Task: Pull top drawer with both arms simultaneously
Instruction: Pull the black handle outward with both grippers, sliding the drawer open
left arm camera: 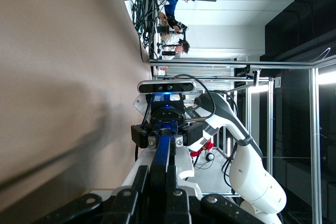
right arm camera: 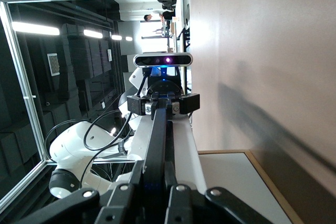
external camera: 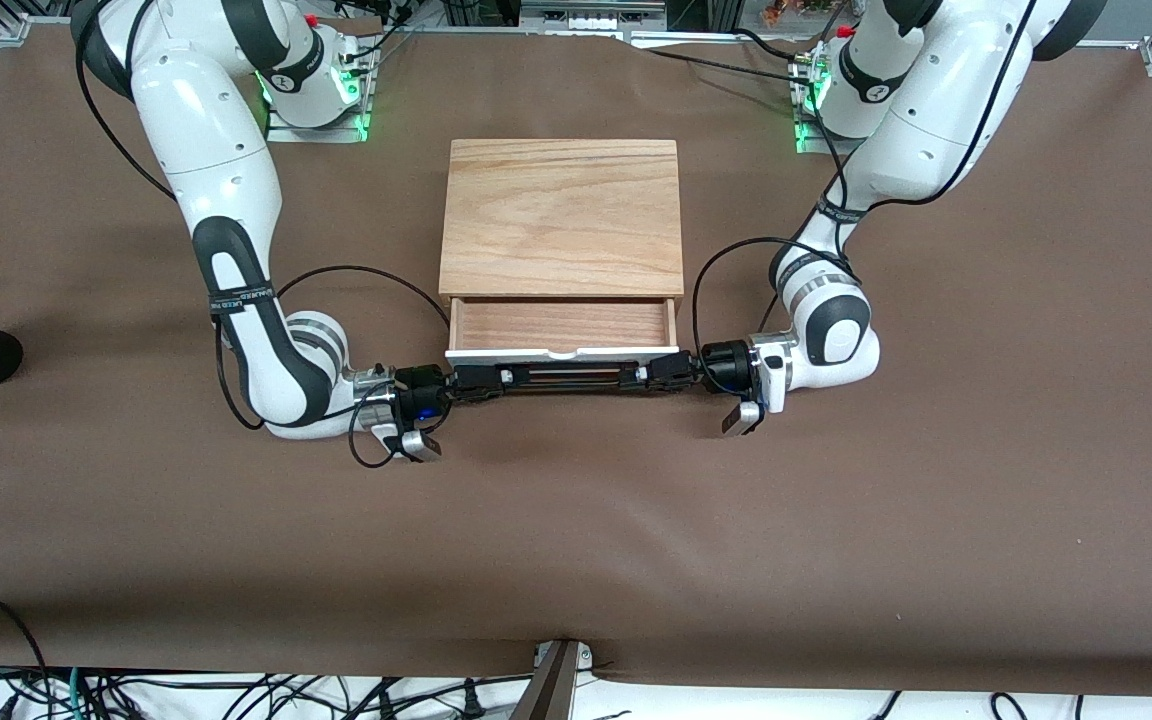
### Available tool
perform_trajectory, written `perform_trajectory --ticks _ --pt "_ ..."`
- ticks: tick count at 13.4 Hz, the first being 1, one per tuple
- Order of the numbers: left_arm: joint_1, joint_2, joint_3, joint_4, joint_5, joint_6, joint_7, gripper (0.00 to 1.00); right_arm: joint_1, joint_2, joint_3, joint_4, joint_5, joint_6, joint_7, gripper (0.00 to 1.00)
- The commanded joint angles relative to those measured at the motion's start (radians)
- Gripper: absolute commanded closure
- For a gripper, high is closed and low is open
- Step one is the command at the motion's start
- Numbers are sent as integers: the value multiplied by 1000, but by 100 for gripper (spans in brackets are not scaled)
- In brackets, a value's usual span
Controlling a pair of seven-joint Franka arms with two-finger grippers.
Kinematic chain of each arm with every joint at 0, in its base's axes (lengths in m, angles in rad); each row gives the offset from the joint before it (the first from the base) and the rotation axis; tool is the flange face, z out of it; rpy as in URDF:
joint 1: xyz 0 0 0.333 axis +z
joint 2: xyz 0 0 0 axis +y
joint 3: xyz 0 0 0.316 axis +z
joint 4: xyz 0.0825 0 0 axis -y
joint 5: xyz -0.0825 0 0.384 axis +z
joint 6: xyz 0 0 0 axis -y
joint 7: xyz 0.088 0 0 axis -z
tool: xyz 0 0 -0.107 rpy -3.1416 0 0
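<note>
Brown table [external camera: 576,540] is lying bare w/ wide room nearer the front camera. Cabinet [external camera: 562,215] is sitting mid-table; top drawer [external camera: 563,328] is sticking out partway from its front edge. Left gripper [external camera: 648,375] & right gripper [external camera: 481,381] are each pinching opposite ends of the black handle [external camera: 564,376], fingers pressed tight.

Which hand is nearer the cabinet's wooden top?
Neither clearly: left hand and right hand each grip one end of the top drawer's handle, below the wooden top.
</note>
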Motion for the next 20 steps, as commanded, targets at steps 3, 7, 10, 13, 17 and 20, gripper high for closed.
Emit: perform_trajectory --ticks 3,7,10,13,17,20 --pt "26 -5 53 13 34 -33 -62 100 -96 26 -1 77 44 -10 60 99" --pt "26 5 58 36 34 -33 -76 100 -96 26 -1 75 41 -7 65 23" --pt "26 20 63 51 34 -35 -76 100 -99 19 -1 78 -42 -10 63 0" --pt "26 17 61 36 33 -35 -76 100 -107 11 -7 80 -64 -13 66 0" --pt "28 6 59 17 33 -59 -46 0 -118 -26 -12 81 -145 -13 152 0" --pt "32 -1 60 11 33 -64 -61 0 -118 -85 -38 81 -255 -12 241 0"
